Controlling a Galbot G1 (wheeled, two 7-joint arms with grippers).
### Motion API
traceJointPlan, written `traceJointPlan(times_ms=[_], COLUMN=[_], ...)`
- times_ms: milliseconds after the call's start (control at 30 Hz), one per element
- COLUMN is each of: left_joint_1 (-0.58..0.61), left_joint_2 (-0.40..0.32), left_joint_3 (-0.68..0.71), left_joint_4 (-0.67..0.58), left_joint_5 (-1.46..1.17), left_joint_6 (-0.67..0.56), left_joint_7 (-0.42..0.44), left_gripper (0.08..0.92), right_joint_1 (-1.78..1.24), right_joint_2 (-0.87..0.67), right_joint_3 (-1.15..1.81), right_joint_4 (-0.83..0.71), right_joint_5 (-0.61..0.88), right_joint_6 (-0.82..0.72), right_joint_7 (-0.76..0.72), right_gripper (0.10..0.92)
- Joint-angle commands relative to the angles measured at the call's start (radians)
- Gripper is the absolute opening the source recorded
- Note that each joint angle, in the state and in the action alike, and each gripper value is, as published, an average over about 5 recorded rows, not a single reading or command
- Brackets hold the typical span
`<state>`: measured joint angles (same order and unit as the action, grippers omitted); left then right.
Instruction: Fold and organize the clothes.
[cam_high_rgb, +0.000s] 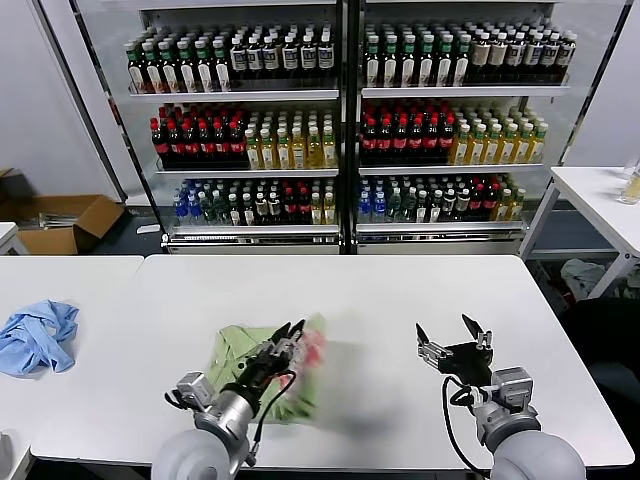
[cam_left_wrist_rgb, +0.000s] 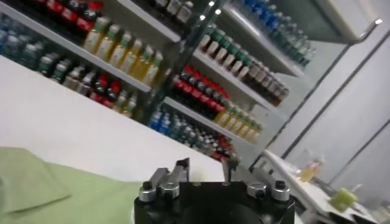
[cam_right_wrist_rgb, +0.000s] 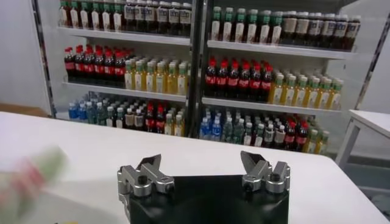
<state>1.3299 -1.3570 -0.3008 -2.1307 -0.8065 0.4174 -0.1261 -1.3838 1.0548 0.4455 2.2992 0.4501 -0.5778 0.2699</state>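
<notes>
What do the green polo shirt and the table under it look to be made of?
Green polo shirt: soft knit fabric, likely cotton, matte; it creases and lies in limp folds. Table: smooth white top, probably laminate or coated board, hedged; it shows a faint sheen and no grain.

White tables (cam_high_rgb: 400, 290) stand before glass-fronted drink shelves (cam_high_rgb: 340, 120), a cardboard box (cam_high_rgb: 60, 222) on the floor.

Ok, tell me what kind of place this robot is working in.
Probably a shop mock-up or test lab, not a home. Glass-fronted drink coolers packed with rows of bottles fill the back wall, plain white tables stand in front, and an open cardboard box sits on the floor at the left.
</notes>
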Motion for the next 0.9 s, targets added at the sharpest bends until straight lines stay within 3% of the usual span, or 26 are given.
traceJointPlan(times_ms=[33, 200, 333, 500, 900], left_joint_1=[0.027, 0.069, 0.11, 0.151, 0.155], left_joint_2=[0.013, 0.164, 0.23, 0.219, 0.178], left_joint_3=[0.031, -0.147, -0.256, -0.278, -0.268], left_joint_4=[-0.084, -0.058, -0.01, -0.016, 0.008], left_joint_5=[0.073, 0.216, 0.356, 0.383, 0.392], left_joint_6=[-0.072, -0.184, -0.249, -0.249, -0.23], left_joint_7=[0.106, 0.145, 0.152, 0.148, 0.145], left_gripper=[0.442, 0.589, 0.702, 0.809, 0.823], right_joint_1=[0.03, 0.076, 0.105, 0.14, 0.185], right_joint_2=[-0.001, 0.019, 0.067, 0.129, 0.175], right_joint_3=[-0.016, -0.079, -0.228, -0.411, -0.45], right_joint_4=[-0.031, -0.095, -0.148, -0.265, -0.368], right_joint_5=[0.004, 0.06, 0.138, 0.144, 0.167], right_joint_6=[0.0, 0.0, -0.002, -0.002, -0.002], right_joint_7=[-0.006, -0.015, 0.0, 0.018, 0.029], right_gripper=[0.823, 0.823, 0.823, 0.823, 0.823])
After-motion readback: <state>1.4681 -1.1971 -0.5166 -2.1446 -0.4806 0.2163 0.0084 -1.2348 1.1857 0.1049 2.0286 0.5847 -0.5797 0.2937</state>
